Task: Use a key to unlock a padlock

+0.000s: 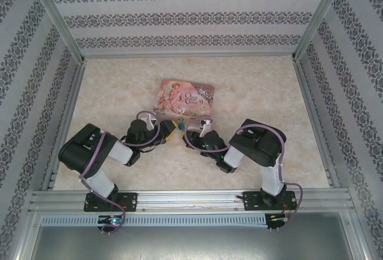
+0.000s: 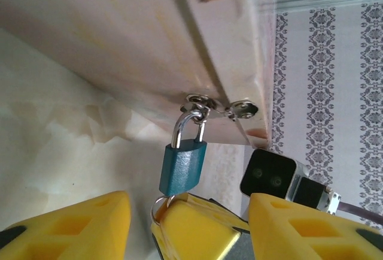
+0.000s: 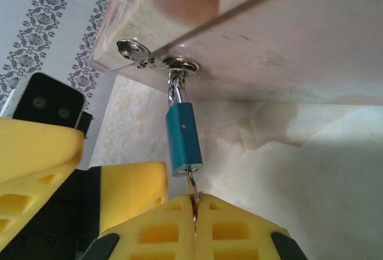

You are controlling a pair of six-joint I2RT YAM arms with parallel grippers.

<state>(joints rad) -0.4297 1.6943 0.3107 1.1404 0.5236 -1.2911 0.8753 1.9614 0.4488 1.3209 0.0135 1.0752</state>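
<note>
A lab robot test cell: silver aluminium-extrusion frame [image 1: 179,195] boxing a beige marbled tabletop [image 1: 257,86], with damask-striped wallpapered panels [image 1: 191,17] (grey floral bands on white) as walls.

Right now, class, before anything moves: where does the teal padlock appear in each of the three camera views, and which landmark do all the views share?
Top external: padlock at centre, just below the near edge of the pink tin.
Left wrist: padlock just left of centre, hanging from the clasp on the tin.
Right wrist: padlock near centre, hanging below the tin.
Shared landmark: the pink tin.
</note>
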